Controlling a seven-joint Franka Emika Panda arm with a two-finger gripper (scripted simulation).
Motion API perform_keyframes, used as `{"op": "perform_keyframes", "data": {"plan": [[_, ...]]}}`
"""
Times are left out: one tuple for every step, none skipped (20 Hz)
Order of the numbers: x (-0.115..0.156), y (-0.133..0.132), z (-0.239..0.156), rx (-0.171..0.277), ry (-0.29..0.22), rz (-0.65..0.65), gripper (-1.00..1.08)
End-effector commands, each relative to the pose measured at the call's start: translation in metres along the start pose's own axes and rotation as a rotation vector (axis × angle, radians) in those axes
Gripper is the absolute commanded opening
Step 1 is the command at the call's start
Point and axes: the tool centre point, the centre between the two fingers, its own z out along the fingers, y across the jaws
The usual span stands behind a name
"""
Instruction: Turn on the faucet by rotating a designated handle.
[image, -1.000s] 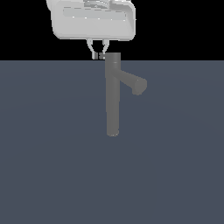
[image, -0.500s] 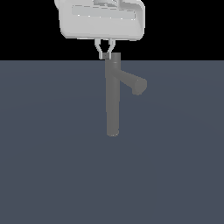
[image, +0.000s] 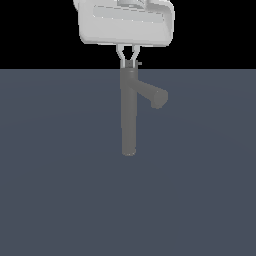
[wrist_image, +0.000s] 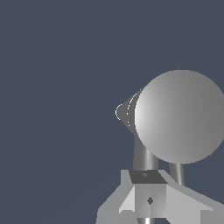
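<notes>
The faucet (image: 129, 115) is a tall dark grey column on the grey floor, with a thick spout (image: 153, 94) angled down toward the exterior view's right. The thin light grey handle (image: 137, 63) sticks out at the column's top. My white gripper (image: 128, 61) hangs in front of the column's top, fingers drawn together, tips right at the column top beside the handle. In the wrist view the column's round top (wrist_image: 181, 116) fills the right side, a light rod, the handle (wrist_image: 144, 157), runs from it to my shut gripper (wrist_image: 148, 199). I cannot tell if the handle is pinched.
A flat dark grey floor (image: 60, 190) surrounds the faucet on all sides. Nothing else stands on it in either view.
My gripper has moved toward the exterior view's right, from left of the column top to in front of it. The fingers stay close together. The faucet column has not moved.
</notes>
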Motion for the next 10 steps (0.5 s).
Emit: {"op": "perform_keyframes", "data": {"plan": [[0.003,0.033,-0.001,-0.007,0.009,0.039,-1.0],[0.003,0.038,-0.001,-0.007,0.008,0.043,-1.0],[0.003,0.044,-0.001,-0.007,0.007,0.047,-1.0],[0.004,0.05,-0.001,-0.007,0.007,0.051,-1.0],[0.004,0.055,-0.001,-0.007,0.006,0.054,-1.0],[0.005,0.061,-0.001,-0.006,0.005,0.058,-1.0],[0.005,0.061,-0.001,-0.006,0.005,0.058,-1.0],[0.002,0.029,0.0,0.008,-0.013,0.014,-1.0],[0.005,0.031,0.0,0.007,-0.012,0.017,-1.0],[0.008,0.034,0.0,0.006,-0.011,0.019,-1.0]]}}
